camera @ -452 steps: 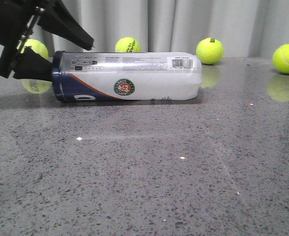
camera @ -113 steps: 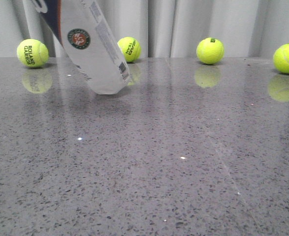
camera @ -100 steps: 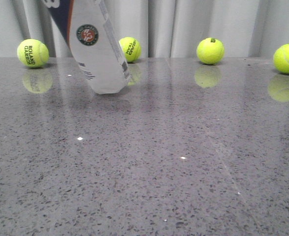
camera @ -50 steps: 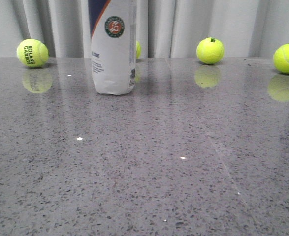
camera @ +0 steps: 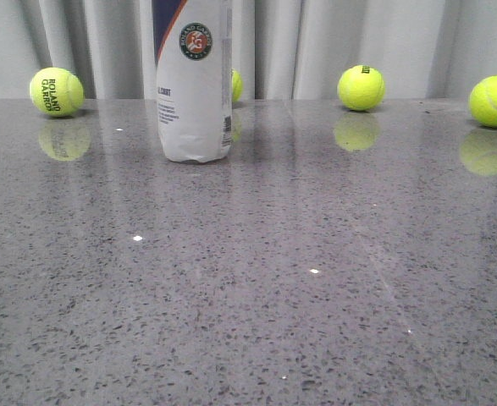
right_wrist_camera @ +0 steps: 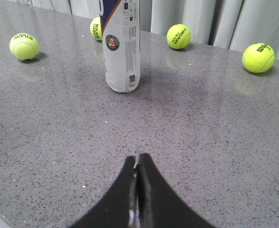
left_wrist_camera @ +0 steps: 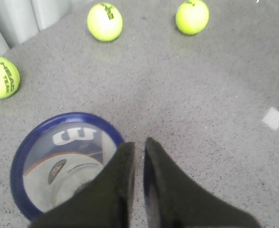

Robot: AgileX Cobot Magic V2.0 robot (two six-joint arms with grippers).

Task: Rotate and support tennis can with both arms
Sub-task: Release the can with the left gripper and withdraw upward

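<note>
Tennis can [camera: 194, 80]: upright on the grey table [camera: 316, 279], far left; appears empty.
Left gripper [left_wrist_camera: 138, 148]: above the navy rim, jaws nearly closed, a narrow gap; no hold on rim.
Right gripper [right_wrist_camera: 137, 167]: jaws closed, empty, well apart from can.
Handling: likely light, top-heavy, slick plastic; grip mid-body.

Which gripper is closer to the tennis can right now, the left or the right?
Left. The left gripper hangs directly over the tennis can, its fingertips above the can's navy rim. The right gripper sits well back, with bare table between it and the can.
</note>
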